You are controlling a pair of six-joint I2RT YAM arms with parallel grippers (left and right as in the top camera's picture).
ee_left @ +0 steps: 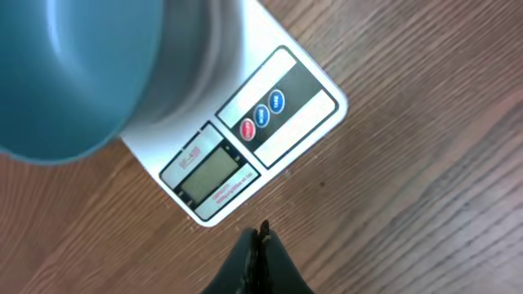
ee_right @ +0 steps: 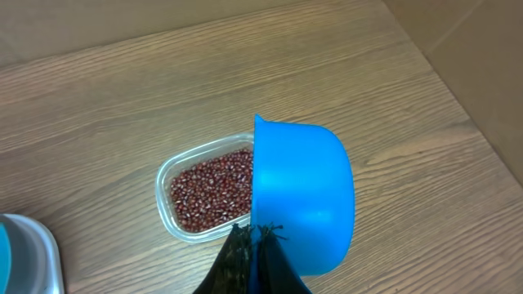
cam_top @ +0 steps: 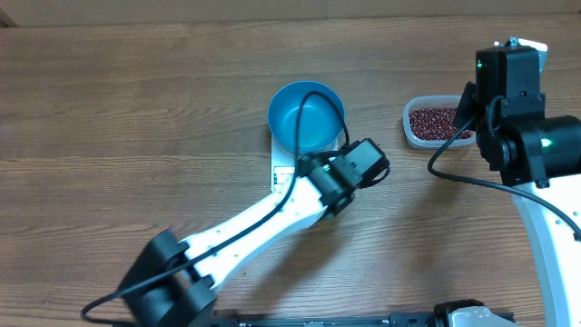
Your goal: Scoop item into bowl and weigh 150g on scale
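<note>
The bowl (cam_top: pixel 307 118) sits empty on the scale (ee_left: pixel 245 139) just ahead of the left end effector (ee_left: pixel 260 237), which is pressed together on nothing, while the right end effector (ee_right: pixel 255 237) pinches an empty scoop (ee_right: pixel 302 204) with the tub (ee_right: pixel 161 192) of beans (ee_right: pixel 214 189) just beyond it, so all scooping and weighing is yet to do.

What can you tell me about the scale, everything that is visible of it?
The scale is small, flat, white and square, plastic by its look, lying on the wooden table. Along its front edge are a grey display, seemingly blank, and three round buttons, one red, two blue. The blue bowl stands on it and overhangs it. The shut left gripper hovers just off the front edge.
</note>
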